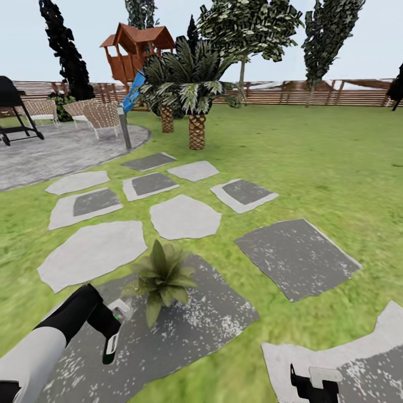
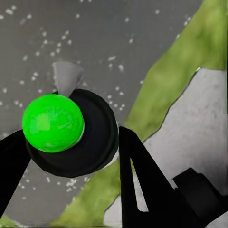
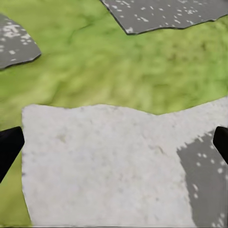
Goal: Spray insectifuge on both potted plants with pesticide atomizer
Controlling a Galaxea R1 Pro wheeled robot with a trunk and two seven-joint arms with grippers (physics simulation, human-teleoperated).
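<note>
The left gripper (image 1: 112, 330) is clamped on the pesticide atomizer (image 2: 71, 130). In the left wrist view its two dark fingers (image 2: 142, 180) press either side of a round black body, seen end-on, with a bright green cap and a small grey nozzle pointing away from the camera. In these pictures the cap reads green, not red. In the head view the bottle (image 1: 113, 336) hangs from the raised left arm just left of a potted plant (image 1: 161, 277), a low rosette of pointed green leaves standing on a dark speckled stepping stone (image 1: 212, 319) in the near part of the lawn (image 1: 313, 168). The bottle is likely held this close, nozzle near the leaves, so that the spray lands on the rosette and not on the stone. Whether any spray is coming out cannot be told.

The right gripper (image 1: 310, 386) sits low at the near right with its fingers spread wide and nothing between them, over a pale stone (image 3: 104, 166). It looks parked out of the way while the left arm works.

Far off stand palms (image 1: 193, 95), a brown slatted fence (image 1: 313, 92), a round paved patio (image 1: 50, 154) with chairs and a wooden playhouse (image 1: 134, 50).

No brand, label or writing can be read on the bottle or elsewhere.
</note>
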